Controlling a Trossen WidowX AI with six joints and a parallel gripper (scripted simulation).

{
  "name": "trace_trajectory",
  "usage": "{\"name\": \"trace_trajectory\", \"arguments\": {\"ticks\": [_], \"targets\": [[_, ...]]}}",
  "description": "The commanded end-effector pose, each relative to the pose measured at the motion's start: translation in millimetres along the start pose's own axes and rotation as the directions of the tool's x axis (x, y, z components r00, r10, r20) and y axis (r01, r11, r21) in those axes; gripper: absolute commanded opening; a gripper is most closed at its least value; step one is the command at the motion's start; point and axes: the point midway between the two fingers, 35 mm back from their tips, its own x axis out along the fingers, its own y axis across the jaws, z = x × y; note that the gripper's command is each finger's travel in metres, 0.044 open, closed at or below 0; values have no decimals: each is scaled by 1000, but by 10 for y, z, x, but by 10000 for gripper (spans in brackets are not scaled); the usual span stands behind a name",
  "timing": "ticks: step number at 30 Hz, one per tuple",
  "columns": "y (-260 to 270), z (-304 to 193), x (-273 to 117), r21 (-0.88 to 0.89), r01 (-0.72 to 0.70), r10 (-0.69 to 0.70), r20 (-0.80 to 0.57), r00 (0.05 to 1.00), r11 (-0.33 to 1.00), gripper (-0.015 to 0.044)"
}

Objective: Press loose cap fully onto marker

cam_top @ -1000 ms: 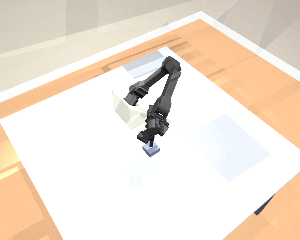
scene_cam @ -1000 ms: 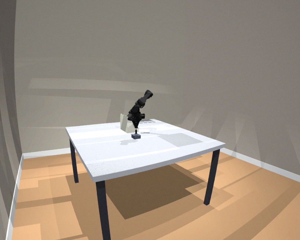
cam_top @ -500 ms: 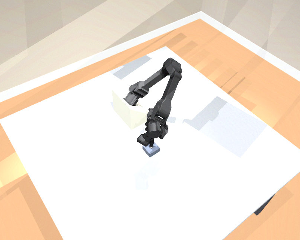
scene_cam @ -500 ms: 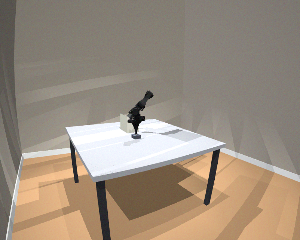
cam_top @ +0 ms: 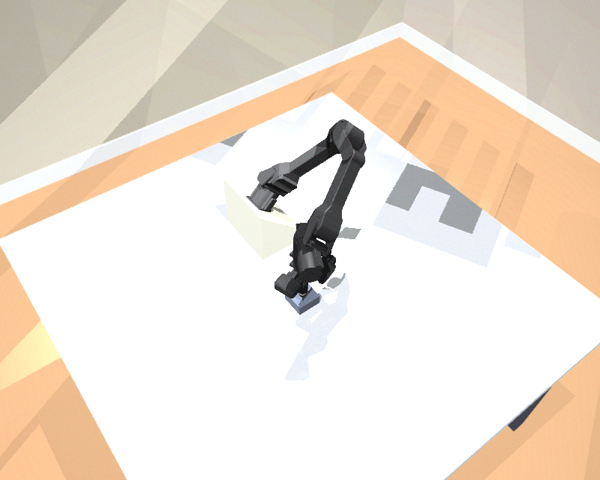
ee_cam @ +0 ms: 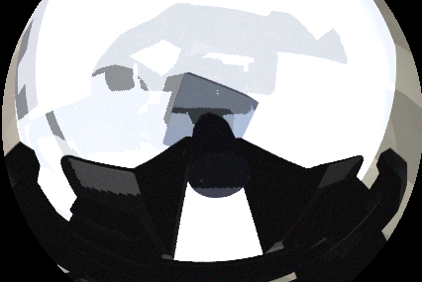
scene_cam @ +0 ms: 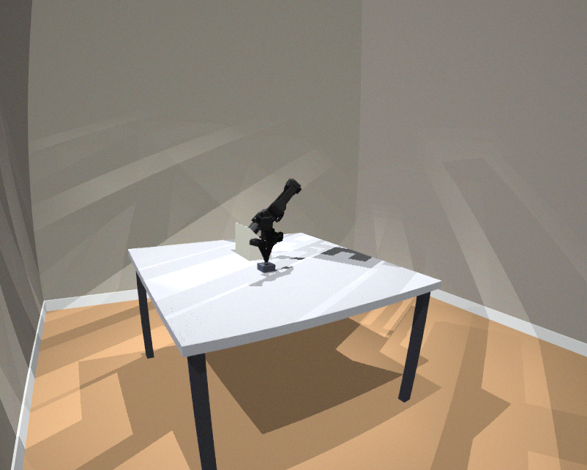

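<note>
The blue-grey holder block (cam_top: 301, 304) (scene_cam: 266, 267) (ee_cam: 218, 89) stands on the table. My gripper (cam_top: 304, 288) (scene_cam: 266, 260) (ee_cam: 213, 143) points down directly over the block, its fingertips just above the block's top. It is shut on the dark cap (ee_cam: 218, 175), which shows between the fingers in the wrist view. The cap is over the middle of the block, where the marker stands. The marker is almost wholly hidden by the cap and the fingers; how far the cap is down on it cannot be seen.
A cream-coloured angled panel (cam_top: 246, 224) (scene_cam: 244, 241) stands on the white table (cam_top: 186, 336) (scene_cam: 222, 313) beside the arm's base, behind the holder block. The arm reaches over from there. Shadows of the arm lie around the block.
</note>
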Motion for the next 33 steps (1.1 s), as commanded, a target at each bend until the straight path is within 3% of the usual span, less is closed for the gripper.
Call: {"name": "trace_trajectory", "arguments": {"ticks": [1, 9, 26, 29, 33], "targets": [[9, -10, 61, 7, -4, 4, 4, 1000, 1000, 0], [9, -9, 62, 7, -4, 4, 4, 1000, 1000, 0], [6, -11, 56, 2, -2, 2, 0, 1000, 1000, 440], [3, -8, 27, 2, -1, 1, 0, 1000, 1000, 440], [-13, -4, -569, 3, 3, -3, -2, 1000, 1000, 440]]}}
